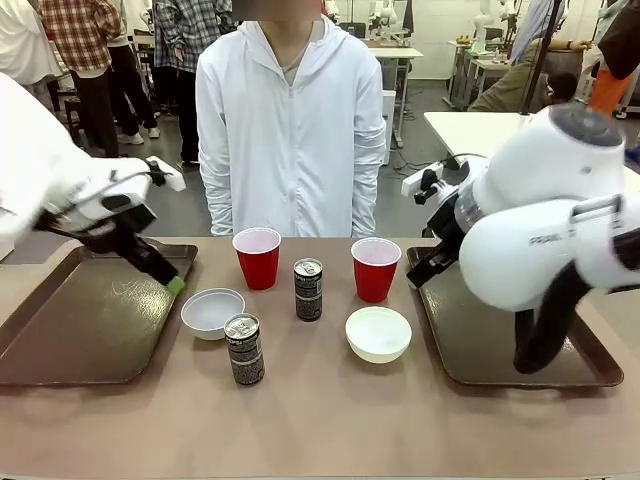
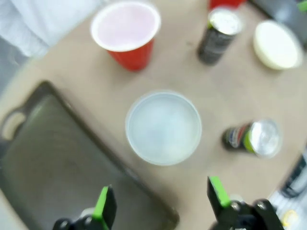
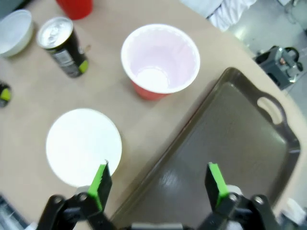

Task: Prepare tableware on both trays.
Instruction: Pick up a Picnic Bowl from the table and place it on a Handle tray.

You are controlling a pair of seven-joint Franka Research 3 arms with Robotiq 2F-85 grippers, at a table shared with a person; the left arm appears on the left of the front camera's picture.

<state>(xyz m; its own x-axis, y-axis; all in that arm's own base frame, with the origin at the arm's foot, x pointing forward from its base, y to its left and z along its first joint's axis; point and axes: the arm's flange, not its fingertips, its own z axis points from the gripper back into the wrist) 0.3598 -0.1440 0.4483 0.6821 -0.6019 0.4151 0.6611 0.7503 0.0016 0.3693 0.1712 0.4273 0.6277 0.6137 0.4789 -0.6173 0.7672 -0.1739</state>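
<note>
White bowl [image 2: 163, 127] just beyond parted jaws

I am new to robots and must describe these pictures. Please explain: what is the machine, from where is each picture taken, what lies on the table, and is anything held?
Two white robot arms work at a table. The front picture looks across it at a person in a white jacket. The other two come from wrist cameras, looking along each gripper's green-tipped fingers. On the table: left tray and right tray, both bare; between them two red cups, two white bowls, two drink cans. The left gripper and right gripper are open, holding nothing.
</note>
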